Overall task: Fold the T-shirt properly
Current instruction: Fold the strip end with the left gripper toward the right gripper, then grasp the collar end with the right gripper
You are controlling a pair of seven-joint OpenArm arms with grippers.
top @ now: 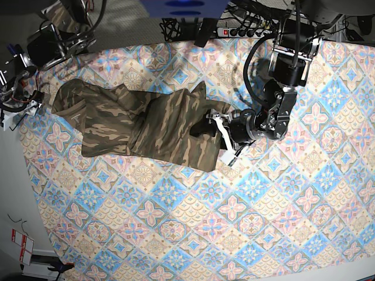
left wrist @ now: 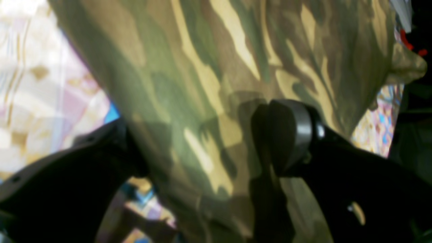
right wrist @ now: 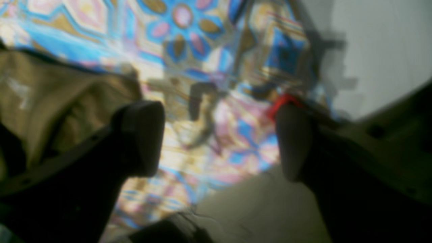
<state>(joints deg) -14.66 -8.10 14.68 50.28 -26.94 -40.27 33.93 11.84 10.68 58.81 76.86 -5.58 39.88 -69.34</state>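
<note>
Dark, blurred fingers [left wrist: 287, 135] of the left gripper [left wrist: 202, 148] fill the lower part of the left wrist view, standing wide apart with the camouflage T-shirt [left wrist: 209, 67] stretched across the space between and beyond them. One finger shows on the right of that view with a rounded grey pad; the other sits at the lower left, partly behind a fold of the cloth. Nothing shows the pads pinching the fabric, so whether the shirt is merely under the gripper or touching it cannot be told.

From the base view, the left gripper [top: 225, 140] lies low at the right-hand edge of the T-shirt [top: 146, 126], its black-tipped fingers spread over the hem. The shirt lies crumpled and partly bunched on the tile-patterned cloth [top: 246, 222], lengthwise across the upper left part of it, with one sleeve end toward the far left.

Over at the top left corner of the base view sits the right gripper [top: 20, 102], near the edge of the patterned cloth and just beside the shirt's left end. Its wrist view is heavily blurred: two dark fingers [right wrist: 141, 135] stand widely parted with nothing between them but the patterned cloth [right wrist: 209, 60] below. A tan fold of the shirt [right wrist: 50, 94] lies at the left of that view, and a pale bare surface [right wrist: 378, 50] shows at the upper right.
</note>
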